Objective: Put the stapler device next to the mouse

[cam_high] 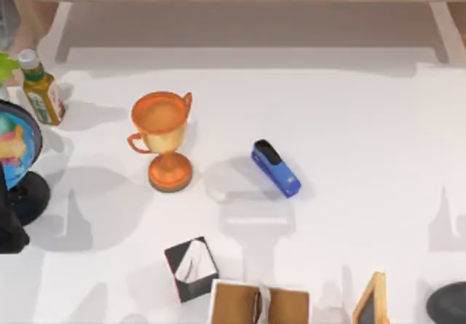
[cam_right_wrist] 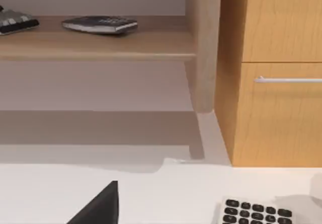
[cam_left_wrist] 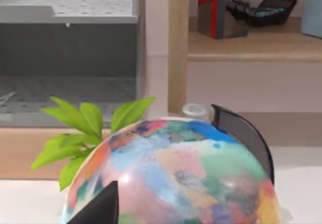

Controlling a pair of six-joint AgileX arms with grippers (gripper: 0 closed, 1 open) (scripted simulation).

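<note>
the stapler device (cam_high: 276,168), right of the trophy (cam_high: 163,140), looks light, stiff, slick; i'd pinch its slim sides. my fingers' state: cannot tell.

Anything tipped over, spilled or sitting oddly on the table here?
Nothing stands out. The small blue stapler with a black rear end lies flat at an angle mid-table; the orange trophy cup and the yellow-labelled bottle stand upright. No spill shows.

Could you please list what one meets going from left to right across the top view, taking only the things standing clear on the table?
Globe → bottle → orange trophy → stapler device → small wooden-framed board → mouse, cut off at the right edge.
</note>
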